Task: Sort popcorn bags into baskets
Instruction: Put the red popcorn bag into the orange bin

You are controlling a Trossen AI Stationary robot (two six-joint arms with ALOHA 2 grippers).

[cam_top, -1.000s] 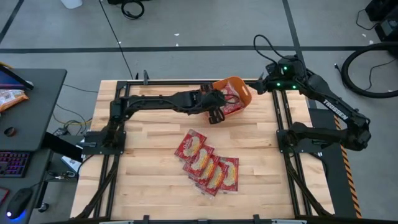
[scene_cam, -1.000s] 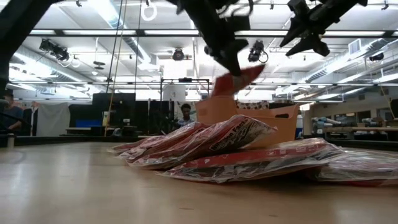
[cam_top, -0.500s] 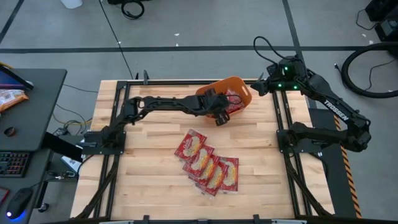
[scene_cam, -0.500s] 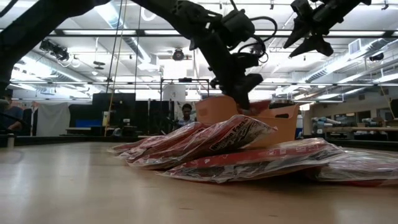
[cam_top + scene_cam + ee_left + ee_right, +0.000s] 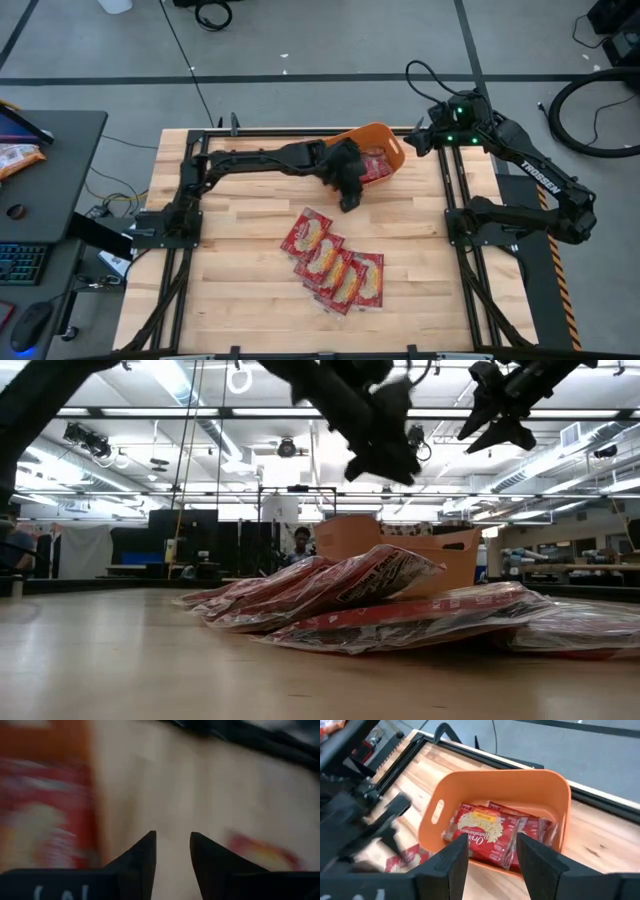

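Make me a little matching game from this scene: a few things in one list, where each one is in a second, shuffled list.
Things:
1. left gripper
2. right gripper
3. orange basket
4. loose popcorn bags

Places:
A. fanned out in an overlapping row on the middle of the table
B. at the far edge of the table, with red bags inside
C. raised beside the basket's right end, jaws apart
D. empty, jaws apart, over bare wood between the basket and the loose bags

Pairs: 1-D, 2-C, 3-B, 4-A
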